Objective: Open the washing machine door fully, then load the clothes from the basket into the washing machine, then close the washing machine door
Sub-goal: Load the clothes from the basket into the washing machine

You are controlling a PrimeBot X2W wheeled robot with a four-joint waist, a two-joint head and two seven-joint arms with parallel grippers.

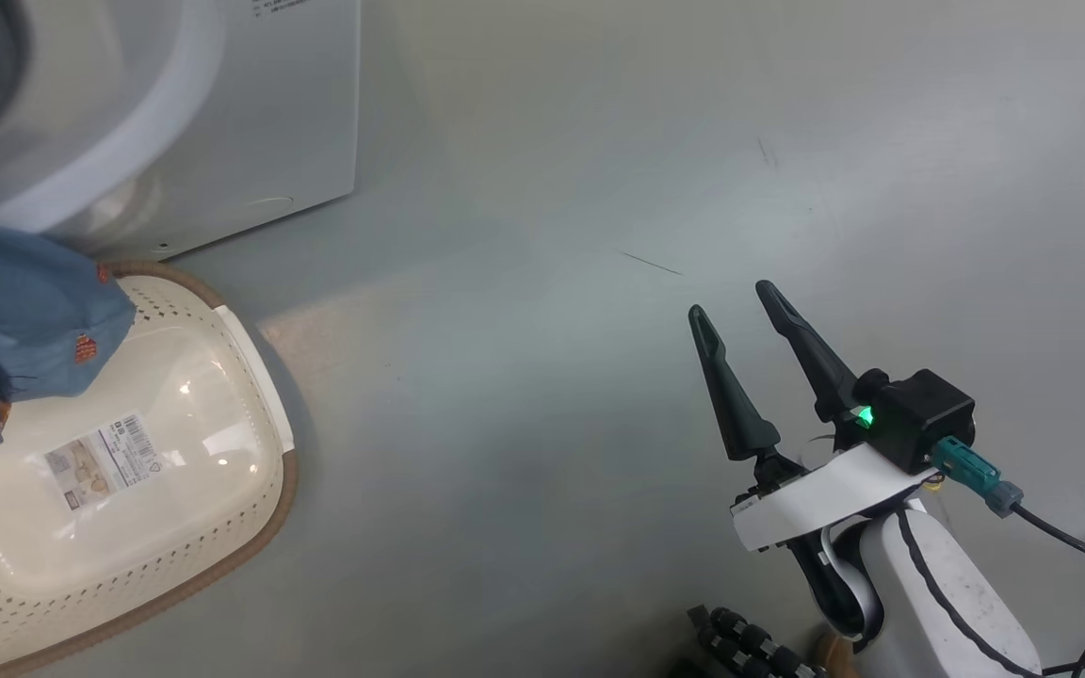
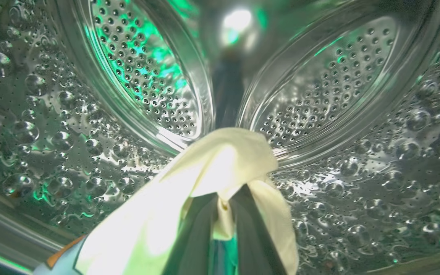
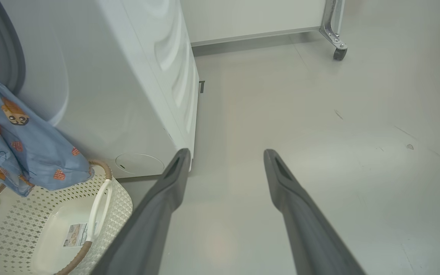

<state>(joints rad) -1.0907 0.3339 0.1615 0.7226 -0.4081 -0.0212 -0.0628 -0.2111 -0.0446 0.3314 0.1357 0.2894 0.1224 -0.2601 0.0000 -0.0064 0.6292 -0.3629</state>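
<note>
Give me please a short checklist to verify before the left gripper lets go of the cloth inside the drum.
1. Left gripper is deep in the drum: ok.
2. It is shut on the cream cloth: ok.
3. All fabric is past the opening of the washing machine: not ok; the blue fabric hangs out of it, down over the basket.
4. Basket is emptied: cannot tell; its base around the sticker is bare, but the blue fabric hides one end.
5. Right gripper is open and apart from the load, over the floor: ok.
</note>
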